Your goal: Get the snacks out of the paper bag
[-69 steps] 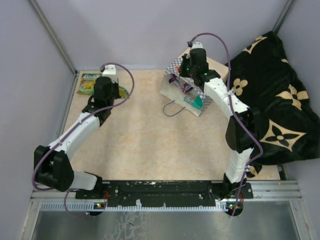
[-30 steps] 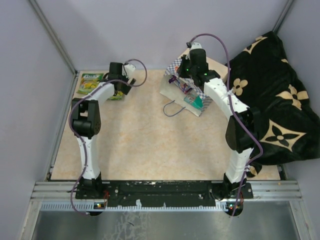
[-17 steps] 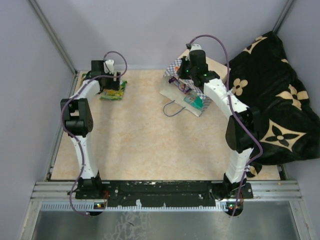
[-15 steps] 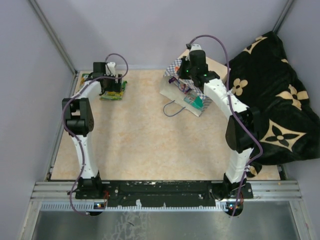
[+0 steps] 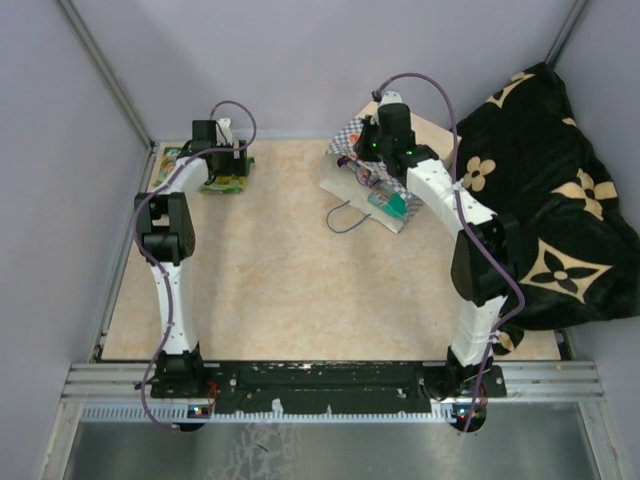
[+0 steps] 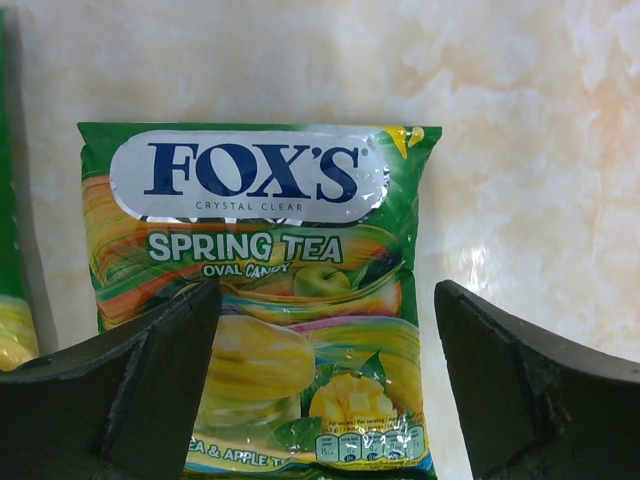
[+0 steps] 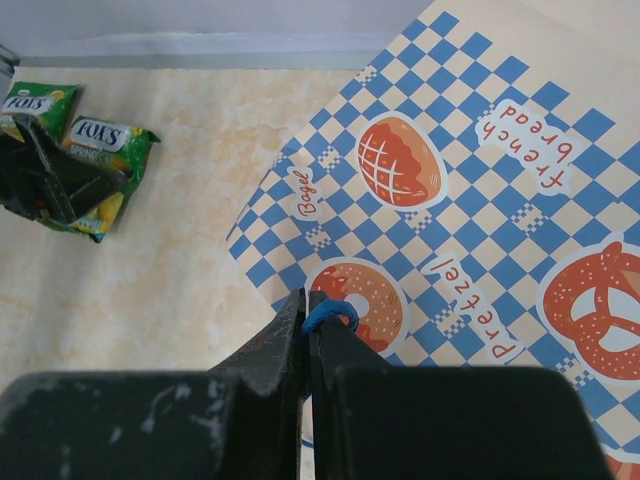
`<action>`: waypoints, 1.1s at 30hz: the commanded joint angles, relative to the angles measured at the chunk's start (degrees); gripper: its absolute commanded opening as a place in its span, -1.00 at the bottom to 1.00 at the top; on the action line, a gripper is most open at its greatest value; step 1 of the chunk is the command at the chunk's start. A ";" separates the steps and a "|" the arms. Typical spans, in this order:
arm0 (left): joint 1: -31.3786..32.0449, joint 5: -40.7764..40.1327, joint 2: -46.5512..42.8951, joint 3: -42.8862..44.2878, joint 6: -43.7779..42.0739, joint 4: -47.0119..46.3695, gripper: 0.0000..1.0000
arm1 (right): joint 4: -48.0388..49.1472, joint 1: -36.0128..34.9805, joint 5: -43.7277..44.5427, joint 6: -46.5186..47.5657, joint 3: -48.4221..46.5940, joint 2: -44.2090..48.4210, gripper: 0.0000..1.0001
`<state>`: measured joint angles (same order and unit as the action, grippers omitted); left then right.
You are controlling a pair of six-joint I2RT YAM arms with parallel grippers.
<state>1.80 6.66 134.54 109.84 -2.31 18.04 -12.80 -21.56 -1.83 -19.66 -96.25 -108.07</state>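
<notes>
Left gripper shifted over green pouch, jaws wide; right gripper pinches bag cord; second pouch cropped.

Cloth: a black cloth with tan flower prints lies crumpled at the right side, partly over the right edge of the surface and up against the right wall.
Surface: the surface is beige with a pale marbled pattern.
Walls: plain grey-lilac walls stand at the left, back and right.
Posts: thin metal posts rise slanted at both back corners.
Near edge: a ribbed metal rail, then a dull steel plate.
</notes>
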 commanded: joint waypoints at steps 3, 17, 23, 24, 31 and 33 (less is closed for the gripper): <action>-1.08 -2.22 7.18 7.86 2.52 2.67 0.88 | 2.73 0.12 0.10 0.06 -0.17 2.10 -1.00; 1.15 -2.93 -7.38 0.85 4.15 -2.35 0.99 | 1.40 0.10 0.39 0.63 -1.98 1.81 -1.00; 12.57 5.03 -36.80 -39.07 11.53 -33.51 1.00 | 1.01 0.19 1.52 1.00 -2.64 1.63 -1.00; 15.06 6.64 -39.56 -44.80 13.30 -40.47 1.00 | 0.81 0.18 1.53 1.14 -3.11 1.39 -1.00; 26.21 17.10 -30.36 -51.77 28.99 -64.55 0.77 | 0.87 0.38 1.29 0.73 -3.08 2.52 -1.00; 28.23 17.31 -24.21 -47.55 29.74 -66.39 0.72 | 1.06 0.42 1.27 0.61 -2.24 3.35 -1.00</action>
<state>28.08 20.16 99.68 58.59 20.45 -37.47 -13.72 -21.58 -1.17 -19.55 -96.84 -108.07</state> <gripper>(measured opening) 0.880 0.010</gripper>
